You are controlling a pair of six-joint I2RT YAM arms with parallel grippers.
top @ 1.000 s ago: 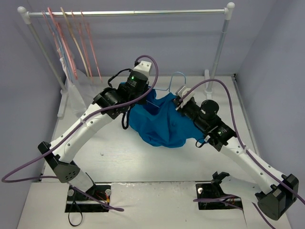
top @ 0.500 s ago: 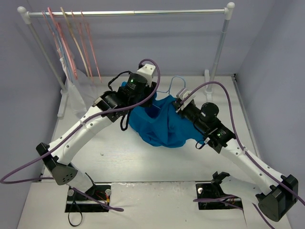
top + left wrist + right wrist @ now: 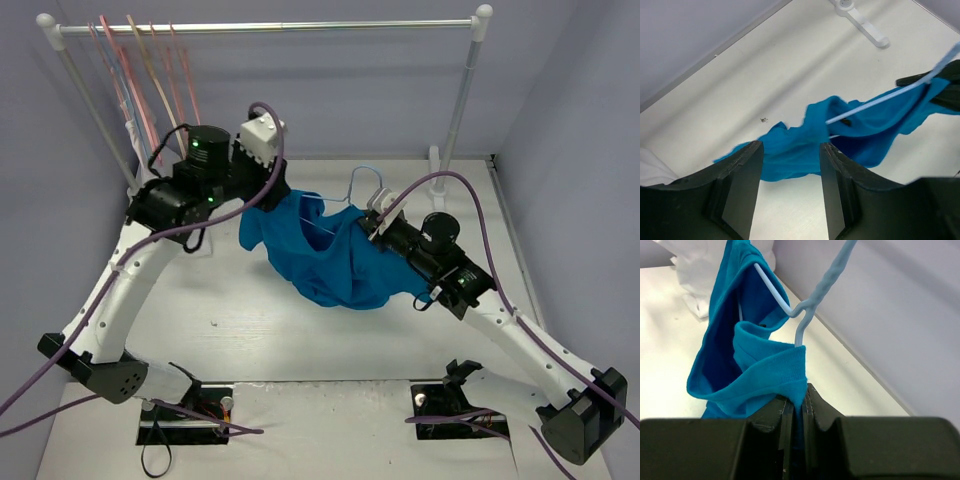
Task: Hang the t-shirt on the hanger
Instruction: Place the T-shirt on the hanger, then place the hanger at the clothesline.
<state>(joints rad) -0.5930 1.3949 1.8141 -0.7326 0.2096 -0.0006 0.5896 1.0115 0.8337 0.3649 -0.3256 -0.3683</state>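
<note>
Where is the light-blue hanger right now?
Right of centre from the top camera: the hanger is partly inside the t-shirt, its neck and hook sticking out just beyond the right gripper, which pinches the shirt.

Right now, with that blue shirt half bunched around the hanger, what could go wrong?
1. The right pincer grips only a thin fold of the t-shirt just under the neck of the hanger; that cloth might slip free.
2. The left pincer is open and off the shirt, so the far side hangs loose and could drag the hanger crooked or out of the collar.
</note>
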